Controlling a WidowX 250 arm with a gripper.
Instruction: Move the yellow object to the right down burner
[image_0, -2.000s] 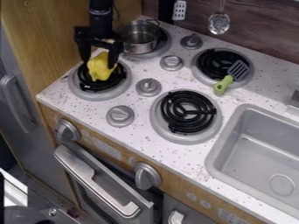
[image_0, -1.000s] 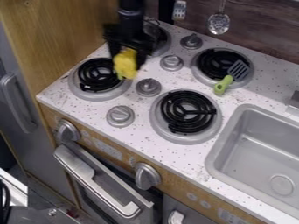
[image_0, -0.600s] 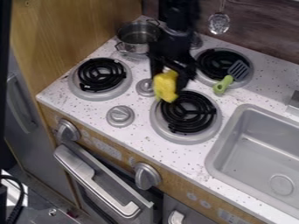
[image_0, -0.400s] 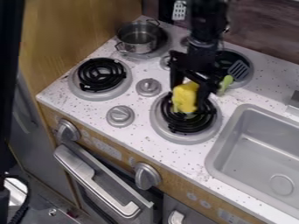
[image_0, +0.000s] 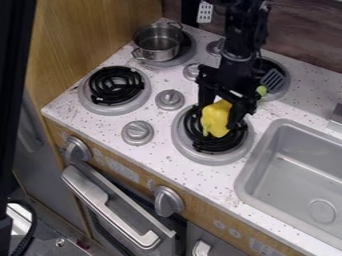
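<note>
My gripper (image_0: 218, 116) is at the right down burner (image_0: 189, 154), closed on the yellow object (image_0: 214, 120), which I hold over the coils; whether it touches them I cannot tell. The pot (image_0: 156, 45) stands on the upper left burner (image_0: 188, 52). The spatula (image_0: 272, 80), partly hidden by my arm (image_0: 244, 31), lies at the upper right burner (image_0: 282, 91).

A metal pot (image_0: 157, 48) with side handles sits on the burner (image_0: 188, 51) at the speckled white tabletop's (image_0: 197, 176) back left corner. A black coil burner (image_0: 115, 85) lies near the front left corner. A slotted spatula (image_0: 272, 80) rests on the back right burner (image_0: 283, 90). A gray sink (image_0: 300, 172) fills the front right.
</note>
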